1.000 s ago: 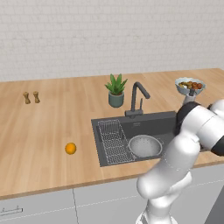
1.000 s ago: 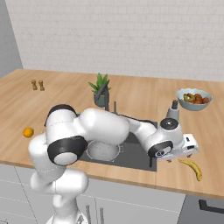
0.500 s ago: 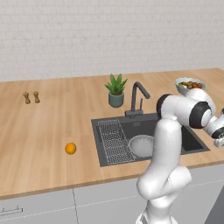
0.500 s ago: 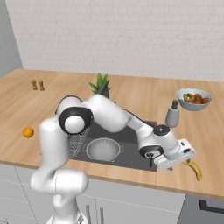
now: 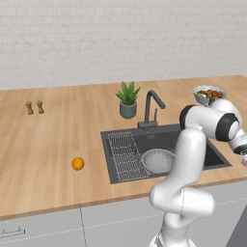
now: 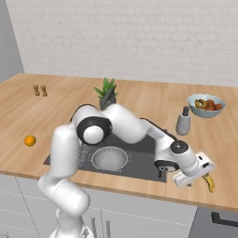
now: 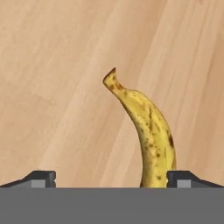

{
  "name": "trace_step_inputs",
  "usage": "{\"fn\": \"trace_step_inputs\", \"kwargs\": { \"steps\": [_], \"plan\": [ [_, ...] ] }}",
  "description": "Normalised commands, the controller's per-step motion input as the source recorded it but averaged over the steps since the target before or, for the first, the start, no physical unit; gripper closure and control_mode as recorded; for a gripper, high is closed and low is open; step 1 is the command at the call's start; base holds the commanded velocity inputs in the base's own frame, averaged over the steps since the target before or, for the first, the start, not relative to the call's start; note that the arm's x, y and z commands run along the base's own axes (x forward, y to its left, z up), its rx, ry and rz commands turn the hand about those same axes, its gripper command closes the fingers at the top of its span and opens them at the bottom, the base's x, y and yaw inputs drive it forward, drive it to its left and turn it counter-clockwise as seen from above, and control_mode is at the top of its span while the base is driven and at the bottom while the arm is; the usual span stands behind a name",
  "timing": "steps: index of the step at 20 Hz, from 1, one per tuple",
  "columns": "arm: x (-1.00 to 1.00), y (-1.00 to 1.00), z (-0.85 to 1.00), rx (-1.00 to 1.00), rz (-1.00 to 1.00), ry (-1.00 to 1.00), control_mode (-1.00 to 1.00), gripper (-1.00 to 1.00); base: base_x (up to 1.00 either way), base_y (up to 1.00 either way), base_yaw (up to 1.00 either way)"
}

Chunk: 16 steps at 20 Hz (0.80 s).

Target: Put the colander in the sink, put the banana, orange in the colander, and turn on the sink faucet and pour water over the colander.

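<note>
Banana (image 7: 148,131) lies on wooden counter (image 6: 223,139) right of sink (image 6: 144,162), untouched. Gripper (image 7: 111,179) poised over it, jaws spread wide, nothing held. Colander (image 6: 110,158) sits in sink. Orange (image 5: 77,164) on counter, well left of sink.

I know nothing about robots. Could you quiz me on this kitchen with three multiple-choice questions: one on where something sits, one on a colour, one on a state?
1. Where is the colander?
A. in the sink
B. on the counter
C. in the gripper

2. What colour is the lone round fruit on the counter left of the sink?
A. green
B. orange
C. purple

3. How is the gripper?
A. shut on the banana
B. open above the banana
C. shut on the faucet

Answers: 1 A, it rests in the basin. 2 B, it is bright orange. 3 B, the fingertips stand wide apart.
</note>
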Motion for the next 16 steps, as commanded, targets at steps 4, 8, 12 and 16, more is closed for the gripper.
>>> {"fn": "trace_step_inputs", "kwargs": {
  "steps": [4, 8, 12, 16],
  "plan": [
    [0.14, -0.36, 0.0, 0.02, 0.11, 0.0, -1.0, -1.0, 0.0, 0.0, 0.0],
    [0.24, -0.31, 0.0, 0.03, 0.11, 0.0, -1.0, -1.0, 0.0, 0.0, 0.0],
    [0.31, -0.27, 0.0, 0.04, 0.1, 0.01, -1.0, -1.0, 0.0, 0.0, 0.0],
    [0.45, -0.24, 0.0, 0.08, 0.06, 0.11, -1.0, -1.0, 0.0, 0.0, 0.0]
  ]
}}
